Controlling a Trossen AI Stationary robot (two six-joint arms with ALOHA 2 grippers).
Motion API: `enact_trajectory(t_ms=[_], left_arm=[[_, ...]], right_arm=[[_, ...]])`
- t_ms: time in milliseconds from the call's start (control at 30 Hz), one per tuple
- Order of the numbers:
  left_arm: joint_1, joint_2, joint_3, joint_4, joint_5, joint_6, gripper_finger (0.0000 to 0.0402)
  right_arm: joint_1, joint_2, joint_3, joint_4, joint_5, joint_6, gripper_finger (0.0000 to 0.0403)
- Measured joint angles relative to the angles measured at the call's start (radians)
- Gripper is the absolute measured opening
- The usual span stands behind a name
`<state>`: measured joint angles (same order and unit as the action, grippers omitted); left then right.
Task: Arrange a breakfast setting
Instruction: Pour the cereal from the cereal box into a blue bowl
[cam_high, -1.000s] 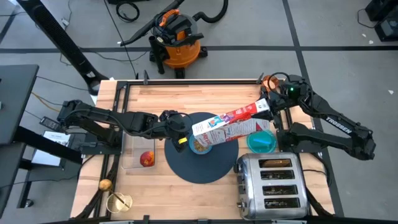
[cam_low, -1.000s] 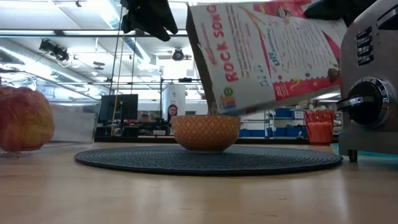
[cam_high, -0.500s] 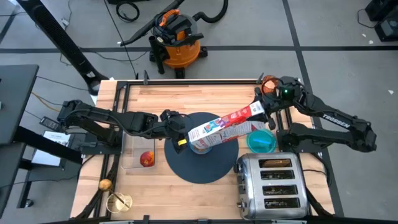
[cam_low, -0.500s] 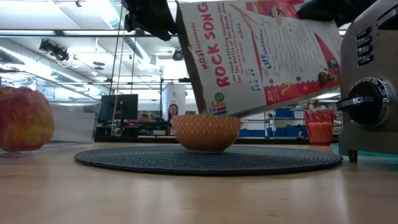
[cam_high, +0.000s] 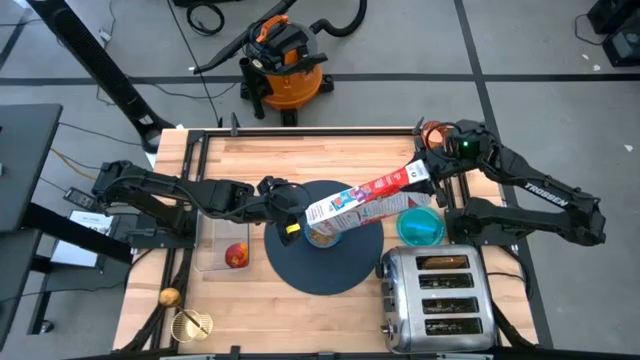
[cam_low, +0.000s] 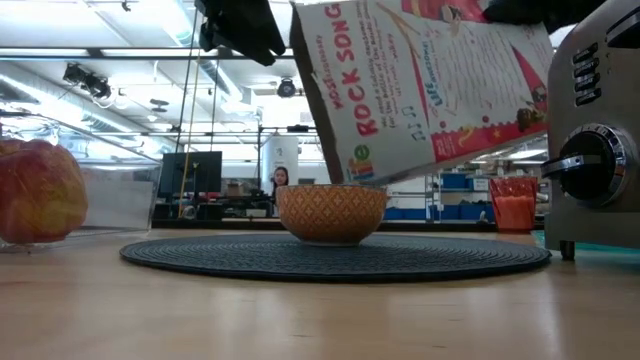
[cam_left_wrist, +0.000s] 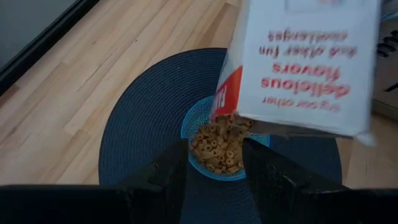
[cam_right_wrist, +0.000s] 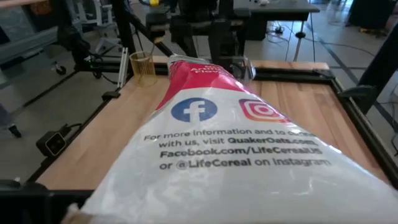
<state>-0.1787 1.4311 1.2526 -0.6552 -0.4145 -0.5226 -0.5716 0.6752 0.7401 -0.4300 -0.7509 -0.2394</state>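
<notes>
A light-blue bowl (cam_left_wrist: 221, 149) with cereal rings in it stands on the dark round mat (cam_high: 325, 265). A cereal box (cam_high: 365, 198) slants above it, its open end (cam_left_wrist: 233, 121) low over the bowl and spilling rings. My right gripper (cam_high: 430, 166) is shut on the box's other end. My left gripper (cam_left_wrist: 214, 149) hangs open, up and to the left of the bowl (cam_low: 330, 212), touching nothing. The teal dish (cam_high: 420, 228) lies right of the mat. The copper cup (cam_high: 435, 130) stands at the far right. The red apple (cam_high: 236, 256) sits in a clear tub. My right gripper holds the cereal box by its closed, red end (cam_high: 412, 176), coming from the table's far right side. The box itself hides the fingers in the right wrist view. The box is lifted clear and slants down toward the bowl, open end lowest.
A chrome toaster (cam_high: 437, 295) fills the near right corner, close to the dish and the mat's edge. Two gold-coloured things (cam_high: 190, 323) lie at the near left corner. Bare wood lies along the far side of the table (cam_high: 300, 160).
The cereal box has rolled a little in my right gripper's hold, and its low open end has swung slightly toward the table's left, staying over the bowl. The bowl has not moved.
</notes>
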Motion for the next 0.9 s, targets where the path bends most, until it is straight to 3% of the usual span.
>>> enact_trajectory(t_ms=[300,533,900], left_arm=[[0.0,0.0,0.0,0.031,0.004,-0.015,0.0157],[0.0,0.006,0.0,0.127,0.004,0.011,0.0157],[0.0,0.007,0.0,0.121,0.009,0.012,0.0157]], right_arm=[[-0.027,-0.092,-0.041,0.038,-0.005,0.034,0.0203],[-0.026,-0.092,-0.06,0.032,-0.028,0.035,0.0202],[-0.01,-0.09,-0.058,0.049,-0.008,0.046,0.0202]])
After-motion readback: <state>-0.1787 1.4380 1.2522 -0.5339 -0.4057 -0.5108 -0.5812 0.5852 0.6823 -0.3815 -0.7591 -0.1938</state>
